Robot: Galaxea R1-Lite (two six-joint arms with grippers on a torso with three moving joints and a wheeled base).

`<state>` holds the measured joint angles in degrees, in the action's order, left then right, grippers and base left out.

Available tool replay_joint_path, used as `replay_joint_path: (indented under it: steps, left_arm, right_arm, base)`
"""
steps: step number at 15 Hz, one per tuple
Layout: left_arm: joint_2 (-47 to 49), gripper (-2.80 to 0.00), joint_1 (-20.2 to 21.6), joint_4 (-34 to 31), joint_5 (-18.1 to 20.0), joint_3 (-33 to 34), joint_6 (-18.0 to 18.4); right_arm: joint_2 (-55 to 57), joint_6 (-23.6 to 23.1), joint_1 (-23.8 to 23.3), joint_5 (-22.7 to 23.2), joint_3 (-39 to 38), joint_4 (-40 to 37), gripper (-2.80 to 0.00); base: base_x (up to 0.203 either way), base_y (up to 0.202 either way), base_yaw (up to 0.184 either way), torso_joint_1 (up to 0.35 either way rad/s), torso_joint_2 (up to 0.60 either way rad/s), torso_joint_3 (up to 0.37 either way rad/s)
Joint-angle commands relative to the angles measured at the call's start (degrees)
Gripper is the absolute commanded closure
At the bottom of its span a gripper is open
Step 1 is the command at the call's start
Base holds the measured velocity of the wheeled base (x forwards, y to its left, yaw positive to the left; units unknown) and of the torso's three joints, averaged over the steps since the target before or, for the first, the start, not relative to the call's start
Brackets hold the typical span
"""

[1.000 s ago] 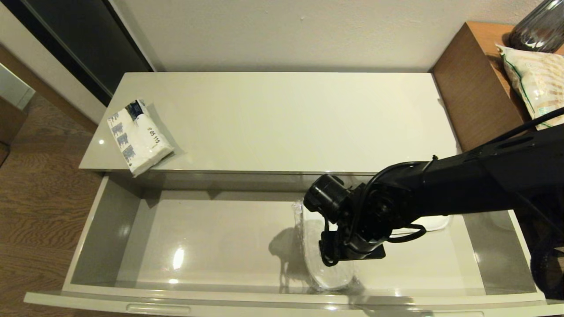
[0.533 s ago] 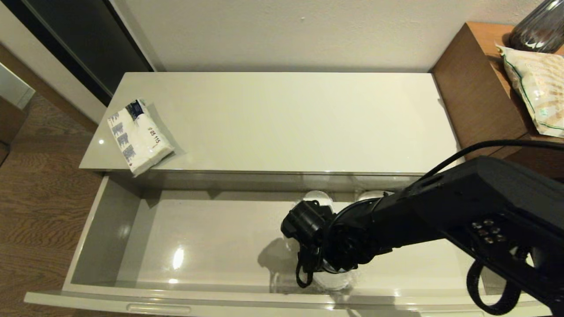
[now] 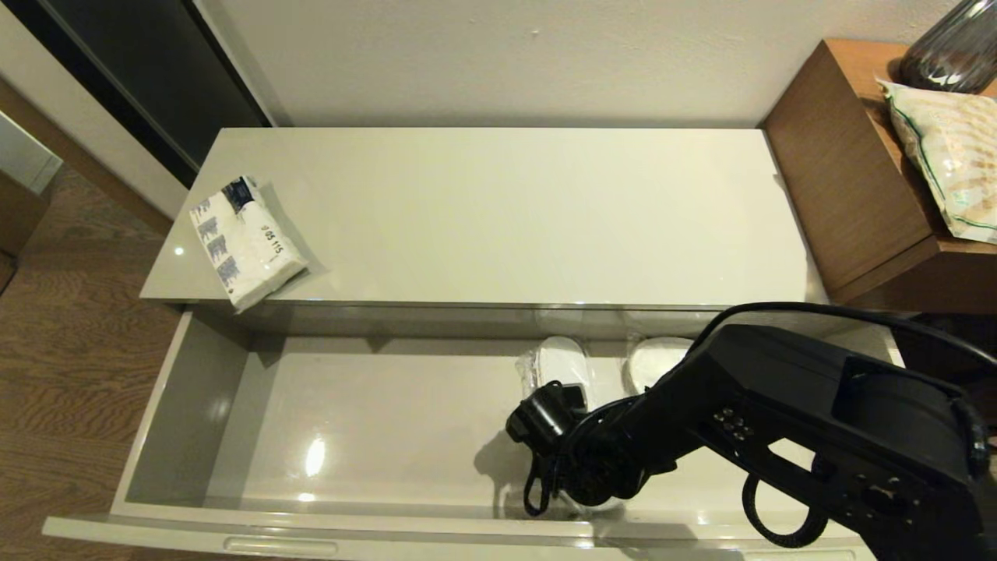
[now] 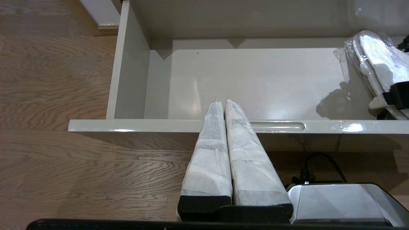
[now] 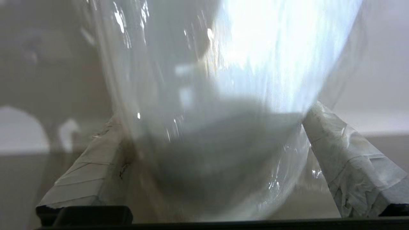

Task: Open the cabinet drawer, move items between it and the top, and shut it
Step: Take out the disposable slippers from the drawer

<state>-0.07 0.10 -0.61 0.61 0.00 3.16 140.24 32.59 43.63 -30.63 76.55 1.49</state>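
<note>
The cabinet drawer [image 3: 187, 405] stands pulled out wide. White slippers [image 3: 562, 362] in clear plastic wrap lie in its right half. My right gripper [image 3: 572, 491] is low inside the drawer at the slippers' near end. It is open, and in the right wrist view the wrapped slipper [image 5: 223, 80] fills the gap between the two fingers [image 5: 338, 150]. The white tissue pack [image 3: 245, 241] with blue print lies on the top [image 3: 506, 210] at its left front corner. My left gripper [image 4: 220, 101] is shut and empty, hanging before the drawer's front rim [image 4: 134, 125]. A black ring-shaped loop shows at my right arm.
A taller brown wooden table [image 3: 841, 171] stands at the right with a green-trimmed patterned bag [image 3: 946, 156] and a dark glass vessel [image 3: 950, 54]. Wooden floor [image 3: 70, 351] lies left of the cabinet. The robot's base [image 4: 335, 201] sits below the drawer front.
My right arm has swung down and nearer into the drawer, bringing the gripper to the near end of the slippers. Their far ends now show. The left arm has not moved.
</note>
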Motion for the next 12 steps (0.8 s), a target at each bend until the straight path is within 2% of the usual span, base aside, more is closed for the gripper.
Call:
replay_joint_path:
  steps: [1, 4, 5, 10, 12]
  left_arm:
    - [0.07, 0.00, -0.01, 0.00, 0.01, 0.00, 0.01]
    - [0.07, 0.00, -0.01, 0.00, 0.01, 0.00, 0.01]
    - [0.07, 0.00, -0.01, 0.00, 0.01, 0.00, 0.01]
    - [0.07, 0.00, -0.01, 0.00, 0.01, 0.00, 0.01]
    - [0.07, 0.00, -0.01, 0.00, 0.01, 0.00, 0.01]
  right_arm:
    - [2.14, -1.66, -0.99, -0.31, 0.01, 2.27, -2.80]
    - [2.04, -2.01, -1.53, -0.05, -0.15, 1.68, -2.80]
    - [1.88, -2.18, -1.88, 0.04, -0.17, 1.41, 0.00]
    - [-1.83, -3.16, -2.31, 1.03, -0.56, -1.51, 0.00]
    - [-5.63, -3.08, -2.66, 4.24, -0.05, -5.54, 0.00]
  base:
    - [0.000, 0.000, 0.000, 0.000, 0.00, 0.000]
    - [0.000, 0.000, 0.000, 0.000, 0.00, 0.000]
    - [0.000, 0.000, 0.000, 0.000, 0.00, 0.000]
    - [0.000, 0.000, 0.000, 0.000, 0.00, 0.000]
    - [0.000, 0.000, 0.000, 0.000, 0.00, 0.000]
